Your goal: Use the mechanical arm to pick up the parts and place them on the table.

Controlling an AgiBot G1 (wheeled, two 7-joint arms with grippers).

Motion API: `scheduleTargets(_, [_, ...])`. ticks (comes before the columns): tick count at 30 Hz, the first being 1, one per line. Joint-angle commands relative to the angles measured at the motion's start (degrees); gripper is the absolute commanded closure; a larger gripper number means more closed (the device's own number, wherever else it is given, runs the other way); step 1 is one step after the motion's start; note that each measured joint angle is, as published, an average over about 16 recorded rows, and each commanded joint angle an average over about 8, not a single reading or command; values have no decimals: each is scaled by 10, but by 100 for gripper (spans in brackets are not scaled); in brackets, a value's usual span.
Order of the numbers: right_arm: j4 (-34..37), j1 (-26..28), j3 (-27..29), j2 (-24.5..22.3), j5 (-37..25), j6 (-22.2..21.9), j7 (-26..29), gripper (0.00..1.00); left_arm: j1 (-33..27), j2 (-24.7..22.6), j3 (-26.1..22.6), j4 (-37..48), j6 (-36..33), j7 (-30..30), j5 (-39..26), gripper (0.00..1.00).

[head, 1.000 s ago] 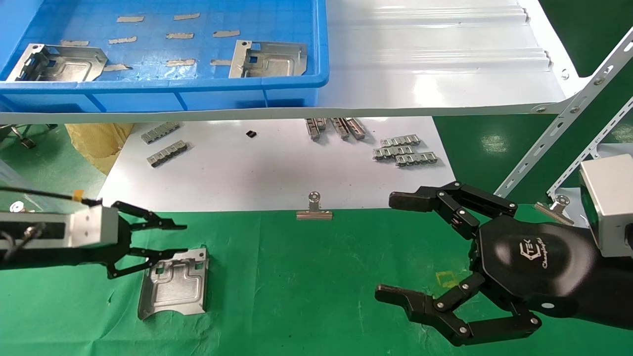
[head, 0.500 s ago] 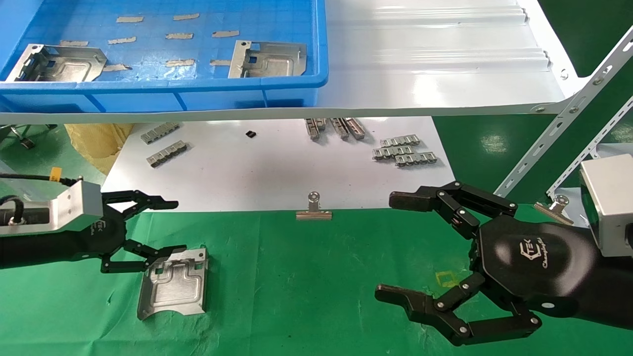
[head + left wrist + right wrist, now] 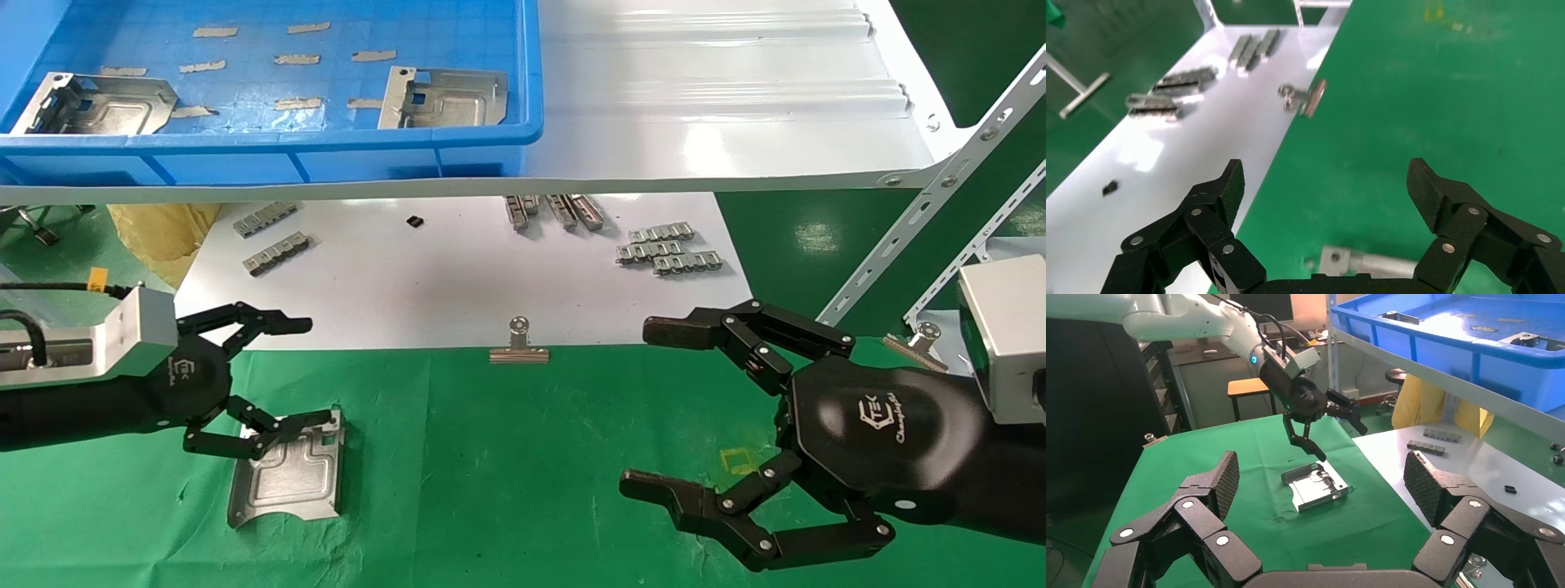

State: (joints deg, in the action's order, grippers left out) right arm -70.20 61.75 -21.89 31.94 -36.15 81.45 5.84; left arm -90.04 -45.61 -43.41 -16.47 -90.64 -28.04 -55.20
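Observation:
One silvery part point(image 3: 286, 469) lies flat on the green cloth table point(image 3: 490, 457). My left gripper point(image 3: 315, 371) is open and empty just above it, its lower finger point(image 3: 270, 437) over the part's far edge. In the left wrist view the left gripper point(image 3: 1327, 184) hangs over the cloth, with the part's edge point(image 3: 1370, 264) below. Two more parts point(image 3: 98, 104) point(image 3: 445, 96) lie in the blue bin. My right gripper point(image 3: 645, 408) is open and empty over the cloth at the right. The right wrist view shows the right gripper point(image 3: 1322, 474), the part point(image 3: 1315, 489) and the left gripper point(image 3: 1343, 444).
The blue bin point(image 3: 327, 155) stands on a white shelf point(image 3: 719, 122) at the back. A glossy white sheet point(image 3: 458, 278) carries grey link strips point(image 3: 666, 249) and a binder clip point(image 3: 519, 347) at its front edge. Slotted metal rails point(image 3: 923, 220) stand at the right.
My left gripper has risen, its fingers have spread wider, and it has shifted slightly right. The part has stayed on the cloth. The right arm has not moved.

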Motion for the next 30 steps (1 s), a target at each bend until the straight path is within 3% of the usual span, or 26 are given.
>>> scheduleTargets(1, [0, 0, 0, 0, 0, 0, 0, 0, 12, 4, 11, -24, 2, 16, 6, 0])
scheduleTargets(30, [0, 0, 0, 0, 0, 0, 0, 0, 185, 69, 178, -371, 32, 252, 87, 0])
